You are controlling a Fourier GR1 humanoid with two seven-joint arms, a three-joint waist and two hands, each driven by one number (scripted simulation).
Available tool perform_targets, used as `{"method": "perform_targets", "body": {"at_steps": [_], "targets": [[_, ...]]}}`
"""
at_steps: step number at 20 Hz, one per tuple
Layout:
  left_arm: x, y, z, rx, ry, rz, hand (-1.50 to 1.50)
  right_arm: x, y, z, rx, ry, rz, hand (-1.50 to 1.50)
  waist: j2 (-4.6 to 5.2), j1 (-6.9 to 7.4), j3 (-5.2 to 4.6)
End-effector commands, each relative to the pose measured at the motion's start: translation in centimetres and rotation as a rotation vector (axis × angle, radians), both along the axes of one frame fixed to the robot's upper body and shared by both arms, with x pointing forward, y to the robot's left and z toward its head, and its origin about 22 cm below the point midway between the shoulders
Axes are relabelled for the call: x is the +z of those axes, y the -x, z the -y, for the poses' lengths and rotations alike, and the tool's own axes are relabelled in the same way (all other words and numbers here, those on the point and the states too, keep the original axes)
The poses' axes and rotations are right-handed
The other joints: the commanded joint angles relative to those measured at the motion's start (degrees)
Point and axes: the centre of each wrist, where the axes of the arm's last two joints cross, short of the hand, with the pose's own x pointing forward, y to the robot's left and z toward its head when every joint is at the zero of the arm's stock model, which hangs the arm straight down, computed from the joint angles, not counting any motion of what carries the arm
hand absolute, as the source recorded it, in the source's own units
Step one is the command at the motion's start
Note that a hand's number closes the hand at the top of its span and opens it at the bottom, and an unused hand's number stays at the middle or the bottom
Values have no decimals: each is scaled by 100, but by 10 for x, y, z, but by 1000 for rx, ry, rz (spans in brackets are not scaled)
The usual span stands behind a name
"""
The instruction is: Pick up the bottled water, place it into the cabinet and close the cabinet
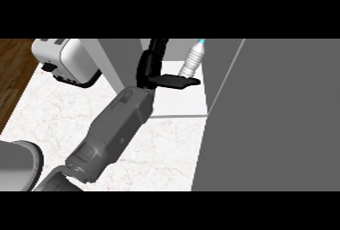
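Plainly unlabelled — bottled water (193,59), upright

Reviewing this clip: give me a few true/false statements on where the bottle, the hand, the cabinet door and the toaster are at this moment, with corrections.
1. The bottled water stands upright inside the cabinet. True.
2. The cabinet door is fully closed. False: it stands open at the view's right, and the inside shows.
3. The hand is curled round the bottle. False: it sits just below the bottle with fingers extended, not wrapped round it.
4. A toaster sits on the counter at upper left. True.
5. Both forearms show in the head view. False: only one grey forearm shows, and which hand it carries cannot be told.
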Motion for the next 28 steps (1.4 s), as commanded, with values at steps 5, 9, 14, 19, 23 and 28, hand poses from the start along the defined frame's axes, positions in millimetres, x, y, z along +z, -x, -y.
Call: {"method": "perform_targets", "body": {"at_steps": [5,9,14,19,23,28], "targets": [[-23,47,2,-65,75,-42,150,24,20,-1,-13,1,28,-150,-59,219,0],[-31,70,-11,-51,56,-65,150,23,12,0,24,114,63,-150,-59,239,1],[-48,106,-47,-50,45,-96,150,22,13,-7,149,237,-11,150,-48,256,-3],[-39,159,-71,-21,71,-49,150,16,17,-16,251,215,-108,150,-61,272,1],[-38,180,-113,-34,47,-29,150,18,12,-41,334,149,-126,150,-15,223,-3],[-36,213,-149,4,51,-48,150,21,9,-64,377,156,-118,150,-6,204,-5]]}}
